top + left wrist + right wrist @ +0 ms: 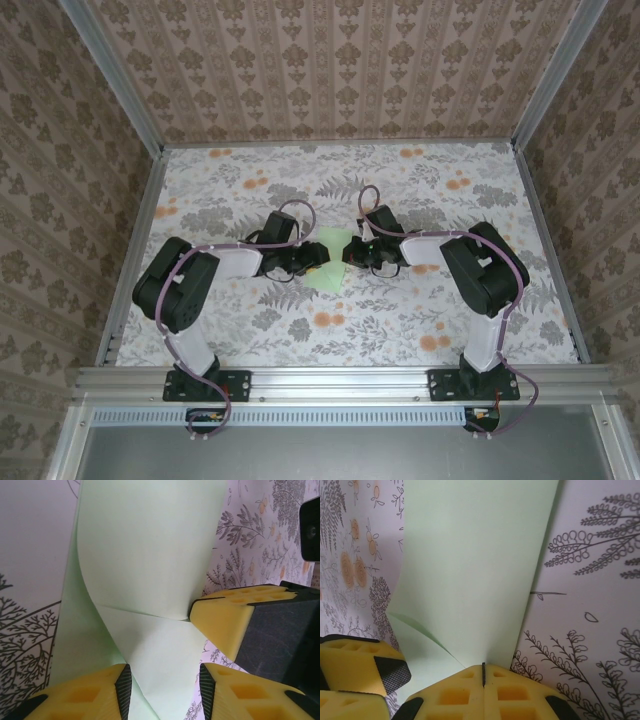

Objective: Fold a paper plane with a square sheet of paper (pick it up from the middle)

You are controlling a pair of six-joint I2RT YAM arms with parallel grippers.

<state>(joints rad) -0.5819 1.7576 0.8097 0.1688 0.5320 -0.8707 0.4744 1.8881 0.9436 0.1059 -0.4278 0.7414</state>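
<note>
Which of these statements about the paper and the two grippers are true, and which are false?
1. The right gripper has its jaws closed together at an edge of the paper. True.
2. The left gripper is fully closed. False: its jaws stand apart, with paper in the gap between them.
3. The paper lies completely flat on the table. False: one part curls up and over the rest.
4. The paper is pale green and plain. True.
5. The two grippers are at opposite edges of the table. False: they meet near the middle, over the paper.
</note>
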